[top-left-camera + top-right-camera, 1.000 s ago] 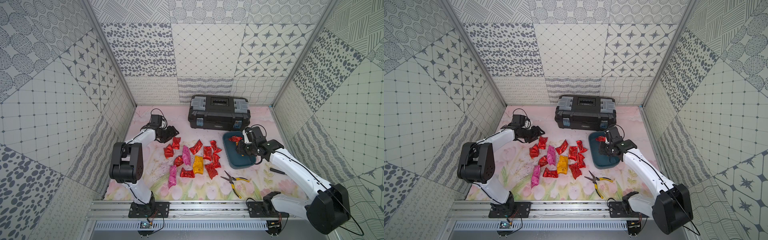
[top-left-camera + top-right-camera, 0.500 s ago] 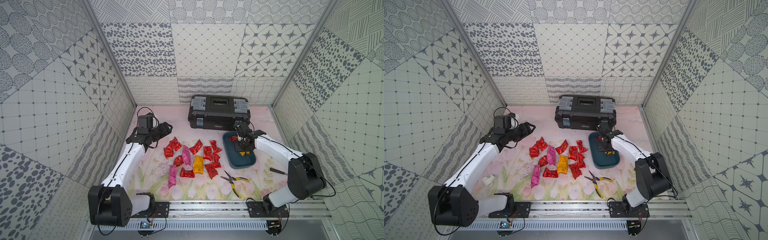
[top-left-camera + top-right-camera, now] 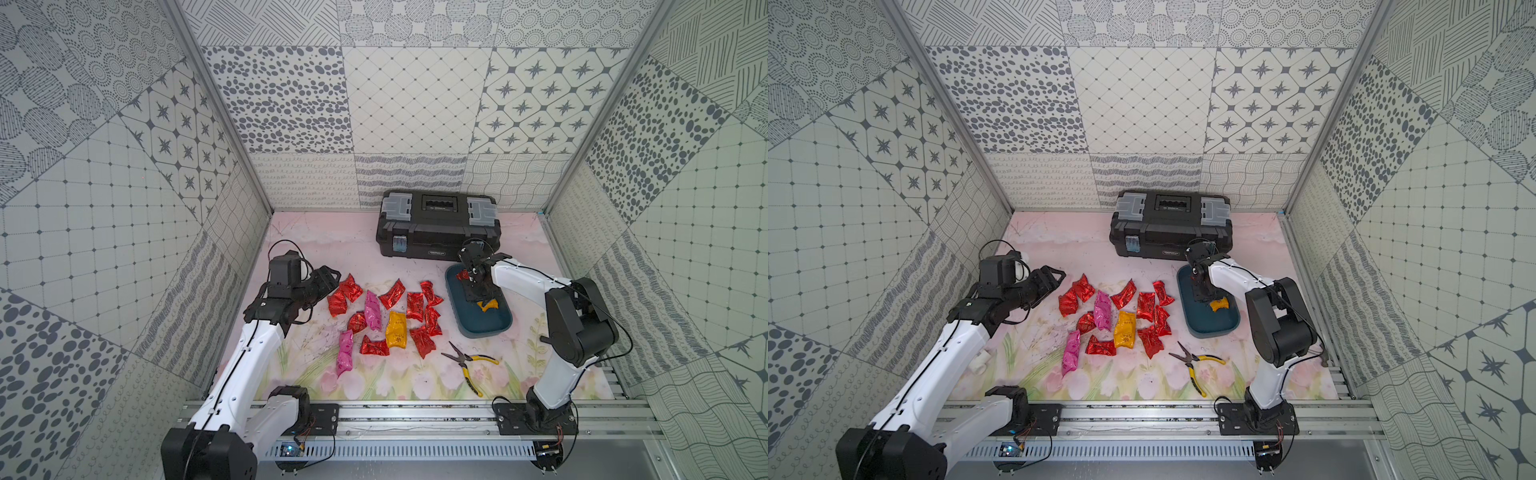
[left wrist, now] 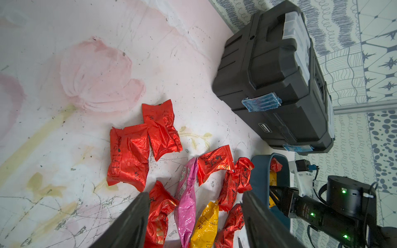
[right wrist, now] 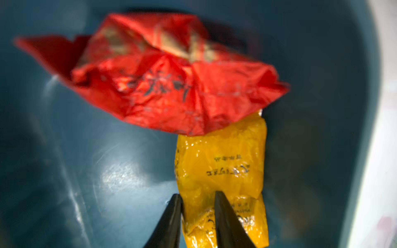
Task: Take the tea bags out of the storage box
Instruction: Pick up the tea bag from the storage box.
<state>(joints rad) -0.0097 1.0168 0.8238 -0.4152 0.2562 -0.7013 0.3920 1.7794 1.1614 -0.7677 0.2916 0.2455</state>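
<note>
The floral mat [image 3: 316,245] and the black toolbox [image 3: 438,226] at 12 o'clock lie as they did a second ago; the arms are what has moved. The right arm has folded its elbow in towards 4 o'clock and reaches down into the blue storage box [image 3: 484,330], which sits at 3 o'clock just in front of the toolbox. The left arm has stretched out from the rail, yet the left gripper [image 3: 332,280] hangs at 9 o'clock, higher and further back than it was, fingers spread and holding nothing, just beside the heap.

That heap of tea bags [image 3: 386,316] at the centre is unchanged: mostly red, with two pink and one yellow, all already out on the mat. The pliers [image 3: 469,363] at 5 o'clock have not moved.

The real change is small. The right gripper [image 5: 197,196], spread wider a moment ago, has drawn its fingers in, and they now pinch one end of the yellow tea bag [image 5: 221,163] on the box floor. A red tea bag [image 5: 167,81] lies over the yellow bag's far end, at the 12 o'clock end of the box.

I judge the task nearly finished, with two bags left. Lifting the yellow one may drag or tip the red one.
</note>
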